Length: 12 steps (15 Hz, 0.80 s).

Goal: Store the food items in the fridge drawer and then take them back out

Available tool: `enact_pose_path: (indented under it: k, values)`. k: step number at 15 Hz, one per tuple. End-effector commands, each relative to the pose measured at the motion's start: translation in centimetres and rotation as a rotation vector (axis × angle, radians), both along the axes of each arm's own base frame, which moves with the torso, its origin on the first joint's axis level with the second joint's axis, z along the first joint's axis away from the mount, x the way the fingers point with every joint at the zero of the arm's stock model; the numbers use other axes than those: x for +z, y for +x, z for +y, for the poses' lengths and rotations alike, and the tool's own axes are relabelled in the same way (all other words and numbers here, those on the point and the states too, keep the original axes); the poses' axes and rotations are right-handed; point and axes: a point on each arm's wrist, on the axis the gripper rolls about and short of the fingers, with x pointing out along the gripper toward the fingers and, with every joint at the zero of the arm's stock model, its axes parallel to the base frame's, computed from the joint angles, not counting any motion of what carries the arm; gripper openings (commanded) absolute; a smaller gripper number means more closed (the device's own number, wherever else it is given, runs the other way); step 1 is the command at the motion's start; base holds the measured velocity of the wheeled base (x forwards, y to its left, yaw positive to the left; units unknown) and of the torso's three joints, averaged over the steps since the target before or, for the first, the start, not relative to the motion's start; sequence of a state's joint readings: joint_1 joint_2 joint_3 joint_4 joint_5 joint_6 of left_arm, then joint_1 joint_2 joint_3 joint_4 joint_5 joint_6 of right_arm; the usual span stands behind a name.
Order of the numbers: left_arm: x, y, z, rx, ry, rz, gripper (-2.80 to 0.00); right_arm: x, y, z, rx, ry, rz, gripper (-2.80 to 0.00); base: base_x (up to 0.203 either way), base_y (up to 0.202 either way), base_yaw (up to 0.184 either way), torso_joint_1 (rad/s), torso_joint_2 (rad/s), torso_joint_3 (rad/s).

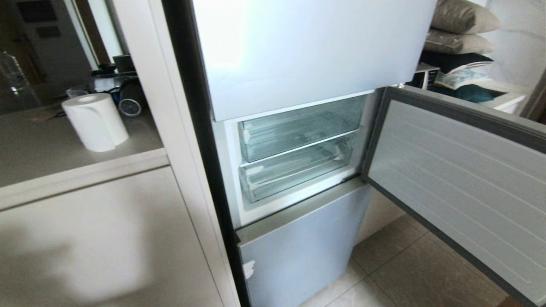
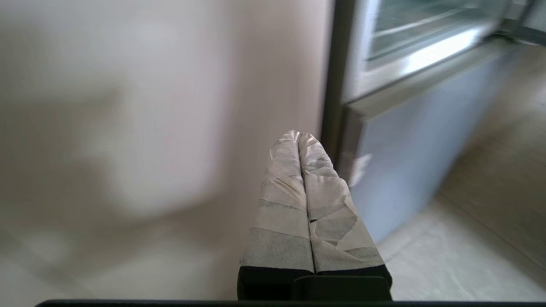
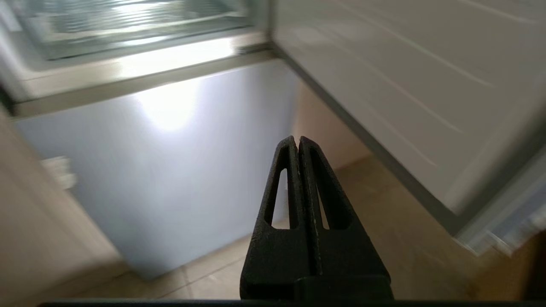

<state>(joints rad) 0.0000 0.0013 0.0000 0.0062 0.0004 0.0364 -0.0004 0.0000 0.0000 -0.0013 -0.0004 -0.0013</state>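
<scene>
Clear-plastic fridge drawer (image 1: 296, 170) pushed in, ribbed | left end effector (image 2: 298, 135) clenched, empty | right end effector (image 3: 297, 139) clenched, empty

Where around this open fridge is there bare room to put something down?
The beige countertop is bare in front of the white paper towel roll; behind the roll it is crowded with dark clutter. Both clear plastic drawers, the upper drawer and the lower fridge drawer, look empty. The tan tiled floor under the open middle door is also bare.
</scene>
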Motion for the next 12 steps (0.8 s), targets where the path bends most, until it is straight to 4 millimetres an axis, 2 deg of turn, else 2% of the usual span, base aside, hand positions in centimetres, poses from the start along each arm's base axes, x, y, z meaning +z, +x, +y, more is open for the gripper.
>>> enact_pose_path:
  k: [1,9,12]
  values:
    - [0.0,0.0,0.0,0.001,0.0,0.0,-2.8,0.0,0.0,0.0,0.001,0.001,-0.001,-2.8,-0.001,-0.009,0.175,0.003,0.0,0.003]
    - [0.0,0.0,0.0,0.0,0.0,0.0,-2.8,0.0,-0.01,0.0,0.0,0.004,-0.001,-2.8,0.002,-0.008,0.173,0.002,0.0,0.004]
    - [0.0,0.0,0.0,0.001,0.0,0.0,-2.8,0.0,0.0,0.0,0.001,0.004,-0.001,-2.8,0.001,-0.005,0.109,0.001,0.0,0.0]
